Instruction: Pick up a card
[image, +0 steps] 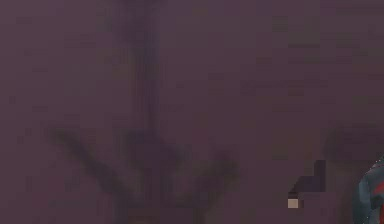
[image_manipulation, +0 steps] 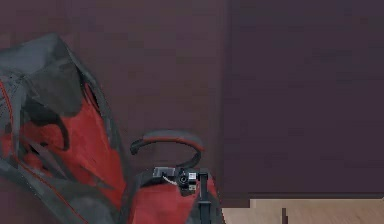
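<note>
The gripper (image_manipulation: 172, 177) sits low by a red and black bag (image_manipulation: 70, 140), just under 1 curved handle (image_manipulation: 165, 142); I cannot tell whether its jaws grip anything; which way the card lies from them I cannot tell either, perhaps in that bag; handle and bag body crowd the reach; a dark wall (image_manipulation: 300, 90) stands behind.

A red-and-black bag stands left of the fingers (image_manipulation: 164, 175) — its curved handle (image_manipulation: 166, 142) arcs just above them in the arm side view. A dark purple wall (image_manipulation: 300, 90) rises beyond and to their right; pale wood floor (image_manipulation: 320, 212) lies lower right of them.
</note>
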